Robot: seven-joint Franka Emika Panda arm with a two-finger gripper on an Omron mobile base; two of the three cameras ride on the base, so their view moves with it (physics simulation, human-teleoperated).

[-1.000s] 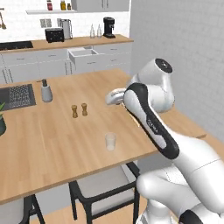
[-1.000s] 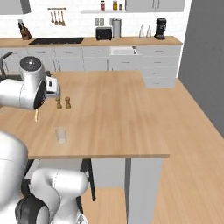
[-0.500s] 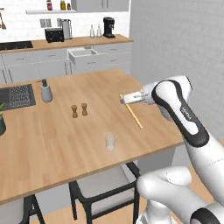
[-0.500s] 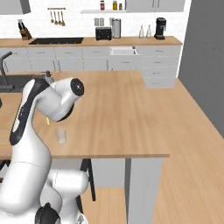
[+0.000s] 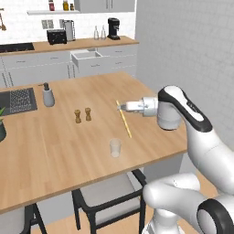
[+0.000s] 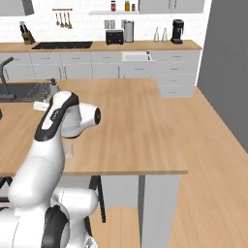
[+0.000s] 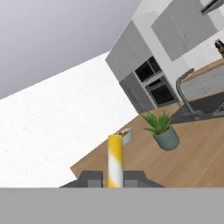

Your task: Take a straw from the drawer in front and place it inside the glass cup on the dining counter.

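We see one straw [image 5: 124,119], pale yellow, clamped near its upper end between the gripper's [image 5: 119,107] two fingers, which are closed on it; it hangs slanted above the dining counter [image 5: 59,151]. In the hand view the same straw [image 7: 115,160] rises between the two dark fingertips [image 7: 91,179]. We take the one glass cup [image 5: 115,148] as our landmark: it stands upright on the counter, empty, and the straw's lower tip is near it, to its right and a little beyond. Two brown shakers [image 5: 82,115] stand side by side beyond the cup to its left, and one grey soap dispenser [image 5: 48,95] farther back left. One potted plant [image 7: 162,130] shows in the hand view.
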